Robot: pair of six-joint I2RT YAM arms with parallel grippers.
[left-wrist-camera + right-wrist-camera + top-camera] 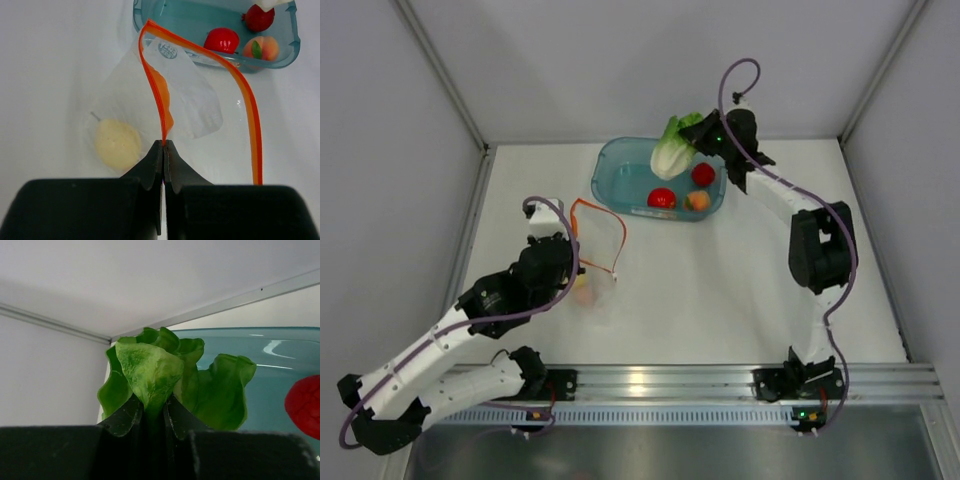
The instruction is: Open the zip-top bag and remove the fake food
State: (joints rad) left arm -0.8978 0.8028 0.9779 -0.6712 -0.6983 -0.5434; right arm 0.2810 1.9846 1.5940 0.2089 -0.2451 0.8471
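Left gripper (164, 145), jaws clamped on the bag (197, 102) mouth; right gripper (153, 410), jaws clamped on lettuce (150, 367) above a bin (612, 165).

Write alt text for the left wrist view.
The left gripper is shut on the orange-red zip strip of the clear zip-top bag, a pale yellow fruit inside it. Behind, a teal bin holds two red pieces and a peach.

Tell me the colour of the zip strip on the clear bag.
Orange-red; the left wrist view shows the zip strip best.
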